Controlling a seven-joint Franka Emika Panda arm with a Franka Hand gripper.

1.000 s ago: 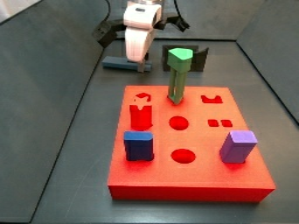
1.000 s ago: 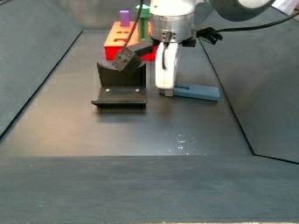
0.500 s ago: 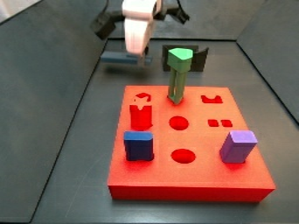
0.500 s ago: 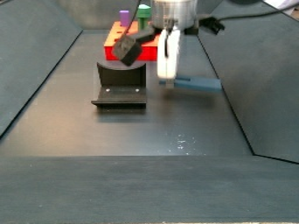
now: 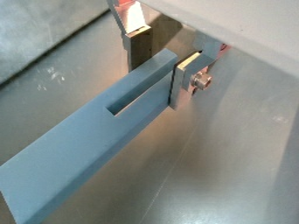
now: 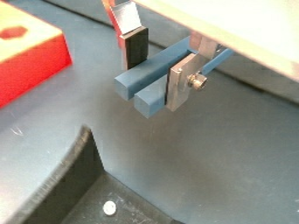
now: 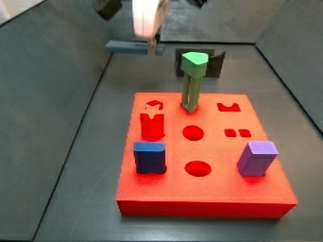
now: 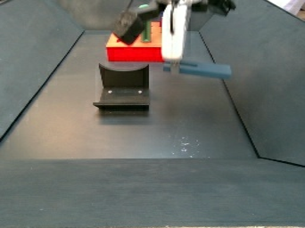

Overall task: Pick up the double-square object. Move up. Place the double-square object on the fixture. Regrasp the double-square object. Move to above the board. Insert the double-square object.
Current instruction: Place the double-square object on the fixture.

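The double-square object (image 7: 127, 46), a long slate-blue bar, hangs level in the air above the grey floor, left of the fixture (image 7: 203, 62). My gripper (image 7: 147, 31) is shut on one end of it. In both wrist views the silver fingers (image 5: 184, 80) clamp the bar (image 5: 100, 136) from either side, and its long end sticks out past them (image 6: 142, 86). In a side view the bar (image 8: 204, 69) juts from the gripper (image 8: 173, 52), level with the red board (image 8: 134, 53) behind. The fixture (image 8: 121, 93) stands on the floor below and to one side.
The red board (image 7: 221, 194) carries a tall green peg (image 7: 192, 80), a dark-blue block (image 7: 150, 157) and a purple block (image 7: 258, 158), with open cut-outs between them. Grey walls slope up on both sides. The fixture's dark edge (image 6: 65, 188) and a board corner (image 6: 30, 57) show in a wrist view.
The gripper has risen with the bar in it. The bar has left the floor and now hangs well above it.
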